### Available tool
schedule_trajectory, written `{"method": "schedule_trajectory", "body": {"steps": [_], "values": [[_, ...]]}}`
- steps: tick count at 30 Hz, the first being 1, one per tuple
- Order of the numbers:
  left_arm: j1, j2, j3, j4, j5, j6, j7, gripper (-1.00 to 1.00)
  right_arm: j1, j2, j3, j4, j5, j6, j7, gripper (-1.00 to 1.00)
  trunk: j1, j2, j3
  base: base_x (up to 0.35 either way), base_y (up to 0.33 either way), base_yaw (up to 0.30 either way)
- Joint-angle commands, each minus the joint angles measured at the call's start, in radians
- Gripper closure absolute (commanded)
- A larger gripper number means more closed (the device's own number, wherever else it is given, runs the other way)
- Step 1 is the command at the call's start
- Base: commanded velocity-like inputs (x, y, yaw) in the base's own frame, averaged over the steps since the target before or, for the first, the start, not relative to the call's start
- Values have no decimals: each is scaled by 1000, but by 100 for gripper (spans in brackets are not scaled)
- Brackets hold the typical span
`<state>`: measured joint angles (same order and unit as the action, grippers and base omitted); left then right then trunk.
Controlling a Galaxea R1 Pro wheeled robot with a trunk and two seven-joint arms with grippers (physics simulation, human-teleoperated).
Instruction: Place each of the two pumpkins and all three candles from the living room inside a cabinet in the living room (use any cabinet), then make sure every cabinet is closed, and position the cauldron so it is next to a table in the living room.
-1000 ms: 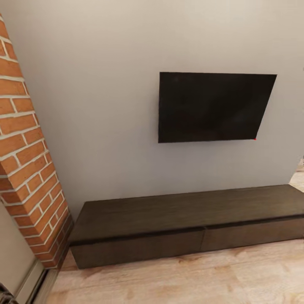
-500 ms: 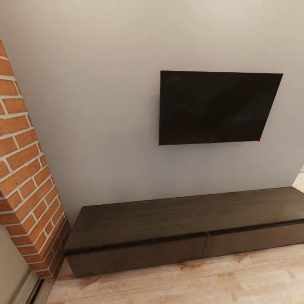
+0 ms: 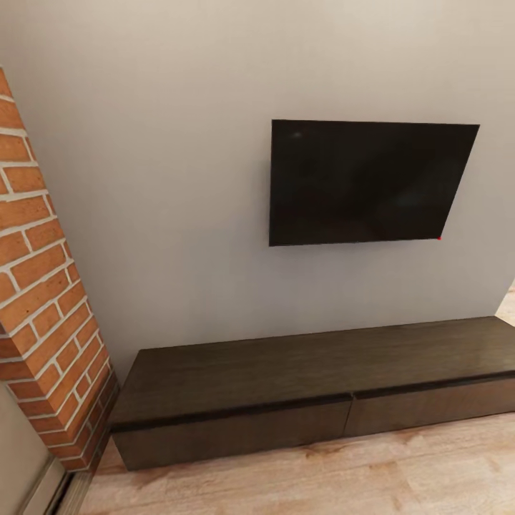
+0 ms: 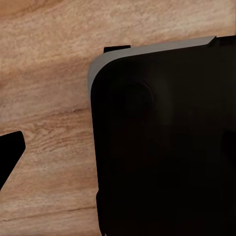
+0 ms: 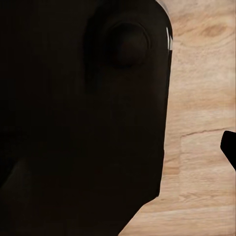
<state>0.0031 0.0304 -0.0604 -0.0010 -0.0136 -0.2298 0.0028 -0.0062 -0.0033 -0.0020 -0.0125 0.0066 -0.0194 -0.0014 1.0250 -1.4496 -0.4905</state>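
The cabinet [image 3: 307,372], a long low dark-brown unit, runs along the grey wall in the head view. Both of its flat drawer fronts [image 3: 236,429] sit flush and shut, and its top is bare. The pumpkins, candles, cauldron and table are out of view. In the left wrist view my left gripper's finger [image 4: 11,152] pokes in at the picture's edge over the wood floor, far from the middle. My right gripper's finger [image 5: 230,147] likewise stands at the edge of the right wrist view. Nothing is held in either.
A black TV [image 3: 365,182] hangs on the wall above the cabinet. The brick pillar [image 3: 43,286] juts out at the left, close to the cabinet's left end. Pale wood floor [image 3: 322,479] lies in front. The robot's black body [image 4: 167,147] [image 5: 78,118] looms in both wrist views.
Between one second and half a second ago the whole head view shifted slightly, so the camera moved. Since then the picture has held still.
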Motion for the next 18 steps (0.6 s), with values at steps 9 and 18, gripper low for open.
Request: {"method": "schedule_trajectory", "body": {"steps": [9,18], "values": [[0,0,-6,1,-2,-4,0,-100,0,-1,0,1,0,-2,0,-100,0,0,-1,0,0,0],[0,0,-6,0,-1,-4,0,-100,0,-3,-1,1,1,-2,0,-100,0,0,-1,0,-51,0]]}}
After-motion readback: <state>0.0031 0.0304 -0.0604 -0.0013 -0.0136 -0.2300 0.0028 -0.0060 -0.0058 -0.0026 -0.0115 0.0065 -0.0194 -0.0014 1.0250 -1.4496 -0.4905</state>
